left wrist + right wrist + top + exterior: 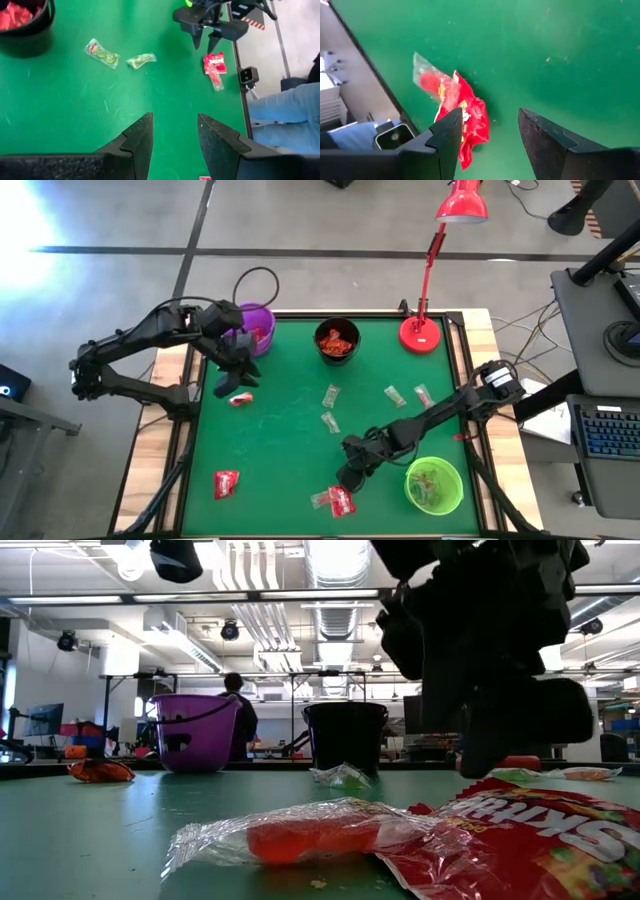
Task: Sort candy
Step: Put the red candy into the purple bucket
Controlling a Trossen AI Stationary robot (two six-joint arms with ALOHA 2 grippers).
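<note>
Small wrapped candies lie scattered flat on the green table. A red pack and a clear-wrapped red sweet lie together near the table's near edge; the red pack shows just off my right gripper, which hovers open over bare mat. My left gripper is open by the purple cup, above a red candy; its fingers stand over bare mat. Greenish candies lie mid-table, and another red candy lies near the near left corner.
A black cup holding red candy stands at the far edge, a green cup holding greenish candy at the near right. The red desk lamp's base sits at the far right corner. A person stands in the room beyond. Bare mat lies centre-left.
</note>
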